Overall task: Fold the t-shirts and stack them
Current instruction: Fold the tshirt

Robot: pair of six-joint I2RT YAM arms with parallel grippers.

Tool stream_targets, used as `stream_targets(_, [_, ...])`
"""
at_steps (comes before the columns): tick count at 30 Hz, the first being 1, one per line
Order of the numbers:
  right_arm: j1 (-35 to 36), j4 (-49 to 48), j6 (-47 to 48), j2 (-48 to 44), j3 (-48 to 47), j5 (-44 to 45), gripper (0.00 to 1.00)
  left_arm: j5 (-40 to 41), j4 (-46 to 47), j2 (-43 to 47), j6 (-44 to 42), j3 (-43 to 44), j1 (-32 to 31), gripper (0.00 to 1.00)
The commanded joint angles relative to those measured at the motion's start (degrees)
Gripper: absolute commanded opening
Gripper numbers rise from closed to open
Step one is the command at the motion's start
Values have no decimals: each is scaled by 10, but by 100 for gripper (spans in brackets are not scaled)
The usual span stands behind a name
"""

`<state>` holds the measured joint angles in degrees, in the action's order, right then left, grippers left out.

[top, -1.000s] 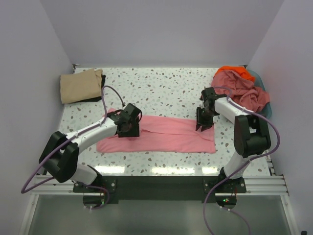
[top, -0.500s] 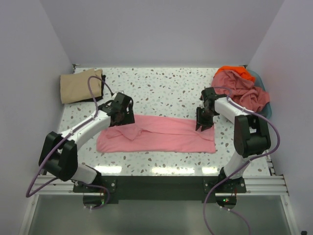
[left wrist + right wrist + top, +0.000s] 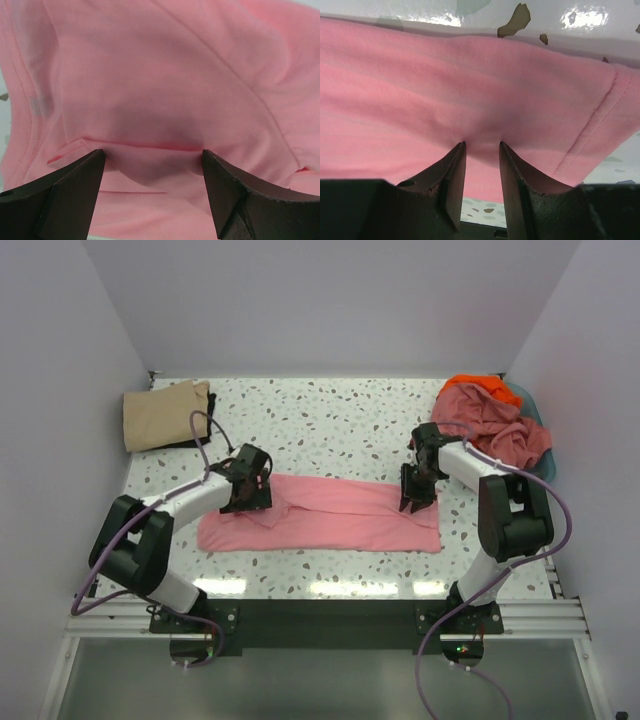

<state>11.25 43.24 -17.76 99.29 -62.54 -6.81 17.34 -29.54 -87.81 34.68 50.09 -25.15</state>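
White, grey-speckled tabletop. Plain pink t-shirt, folded into a long strip. Tan folded shirt, far-left corner. Blue basket, far-right corner: dusty-pink shirt, orange shirt.

The pink t-shirt in the middle of the top view is soft, matt cotton knit. In the right wrist view its hem shows a fine row of stitches. The folded tan t-shirt at the upper left is also matt cloth. The table is speckled like terrazzo, smooth and glossy, with bright reflections along its lower edge. The fingers of the left gripper look like dark matt plastic, a little grainy. The arm shells are white, smooth and slightly shiny.
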Motion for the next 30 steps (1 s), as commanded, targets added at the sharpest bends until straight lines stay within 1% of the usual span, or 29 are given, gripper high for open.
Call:
stream_targets(1, [1,-4,9,-8,3,-16,37,-13,13,44,1,-29,0,83])
stream_targets(6, [1,1,11,0,-6,-16,37,-29,-8,83,17,-66,-1,83])
stream_targets(11, [2,2,12,11,-14,-19,37,-61,-31,154,29,-86,-3,83])
stream_targets(14, [3,2,12,13,-18,-20,37,-54,-53,176,44,-79,-3,83])
stream_targets(18, [8,7,10,12,-23,-19,37,-26,-61,176,41,-46,-2,83])
stream_targets(21, [32,9,6,-3,-35,-22,37,-14,-55,144,24,-12,-1,83])
stream_targets(23, [65,10,-3,-10,-53,-21,37,8,-57,114,18,9,4,84])
stream_targets(24, [76,10,-7,-13,-60,-18,38,13,-56,99,14,15,18,84])
stream_targets(26, [127,5,-24,-14,-85,-18,38,-1,-42,91,6,23,49,84])
stream_targets(27, [127,1,-31,-13,-86,-18,38,-6,-37,91,1,24,56,84])
stream_targets(28, [156,-3,-35,-13,-98,-16,38,-7,-27,89,-3,26,63,84])
stream_targets(30, [186,-18,-49,-10,-109,-14,38,-7,-25,85,-15,27,76,84])
